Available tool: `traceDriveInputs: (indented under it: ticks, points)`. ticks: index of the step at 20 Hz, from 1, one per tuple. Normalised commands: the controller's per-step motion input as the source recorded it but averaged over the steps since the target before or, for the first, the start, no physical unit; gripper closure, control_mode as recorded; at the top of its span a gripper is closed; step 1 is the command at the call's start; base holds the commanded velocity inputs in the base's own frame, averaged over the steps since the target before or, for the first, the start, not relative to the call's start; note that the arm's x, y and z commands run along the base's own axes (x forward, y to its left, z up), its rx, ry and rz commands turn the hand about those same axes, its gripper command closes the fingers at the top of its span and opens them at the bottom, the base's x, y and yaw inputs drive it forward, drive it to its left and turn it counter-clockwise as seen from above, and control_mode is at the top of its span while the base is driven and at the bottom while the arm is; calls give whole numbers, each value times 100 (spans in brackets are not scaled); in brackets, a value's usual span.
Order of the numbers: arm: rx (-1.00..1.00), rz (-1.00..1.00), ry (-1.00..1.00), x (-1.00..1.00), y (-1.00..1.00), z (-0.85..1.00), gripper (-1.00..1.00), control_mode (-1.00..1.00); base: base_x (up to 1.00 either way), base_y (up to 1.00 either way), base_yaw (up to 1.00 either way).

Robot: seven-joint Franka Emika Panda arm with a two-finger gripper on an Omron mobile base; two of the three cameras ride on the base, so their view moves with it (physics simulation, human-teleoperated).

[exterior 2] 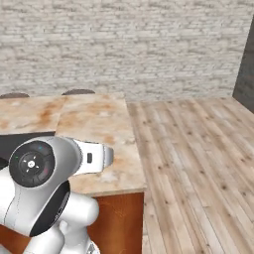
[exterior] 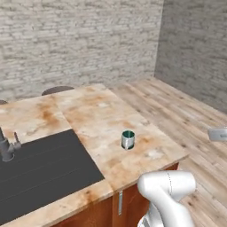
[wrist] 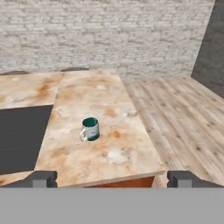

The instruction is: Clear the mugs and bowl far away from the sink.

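Whitewashed brick walls (exterior: 80, 40) enclose the simulated kitchen; pale wood plank floor (exterior 2: 198, 158) runs to the right of the counter. Mottled tan stone countertop (exterior: 102, 115) sits on reddish-brown wooden cabinets (exterior 2: 119, 218).

Black rectangular sink (exterior: 42, 166) is set into the counter's left part, with the dark grey faucet (exterior: 6, 146) at its far left edge.

Grey-silver mug with teal inside (exterior: 127, 139) stands upright on the bare counter, to the right of the sink and apart from it, nearer the counter's front edge than the back. In the hand view its handle points left, toward the sink.

Two-finger gripper (wrist: 111, 179): dark fingertips (wrist: 41, 178) spread wide at the lower corners of the hand view, nothing between them, held back from the mug, short of the counter's front edge.

White arm segment (exterior: 168, 190) rises in front of the cabinets.
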Motion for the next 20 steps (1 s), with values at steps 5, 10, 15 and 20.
traceDriveInputs:
  ticks: [5,10,15,20]
  points:
    - [0,0,0,0,0,0,-100,100,-3,98,-29]
    - [0,0,0,0,0,0,-100,100,-47,97,11]
    - [0,0,0,0,0,0,-100,100,62,75,6]
    - [0,0,0,0,0,0,-100,100,100,-15,-4]
